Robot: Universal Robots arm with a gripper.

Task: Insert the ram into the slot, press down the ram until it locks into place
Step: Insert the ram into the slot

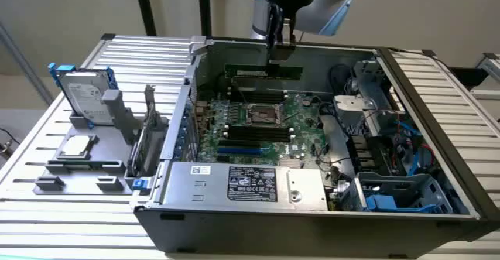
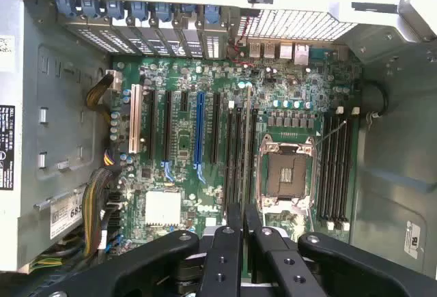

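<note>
Slatted metal table (image 1: pixel 47 225) carries an open grey steel case (image 1: pixel 312 228), lying on its side with the lid off. Its four walls fence the interior, and the space above stays free. Cables (image 1: pixel 390 143) and a drive cage crowd the exterior view's right. One boxy silver power supply (image 1: pixel 242 184) fills the near end.

One green board (image 1: pixel 305 110) covers the floor. One square metal socket (image 1: pixel 262 115) sits at its middle. Two banks of long black plastic slots (image 1: pixel 254 133) flank it, and the near bank counts four. One shorter blue slot (image 1: pixel 238 150) lies just beside that bank. Outside the case, on the exterior view's left, one hard drive (image 1: pixel 82 93) stands upright in a grey tray (image 1: pixel 78 169).

One ram (image 1: pixel 263 71), thin, flat and green, hangs level in the air above the near bank, well clear of the board. In no slot, it lies parallel to them. The gripper (image 1: pixel 280 55) is clenched on its upper edge, its black fingers (image 2: pixel 232 256) either side of the stick.
</note>
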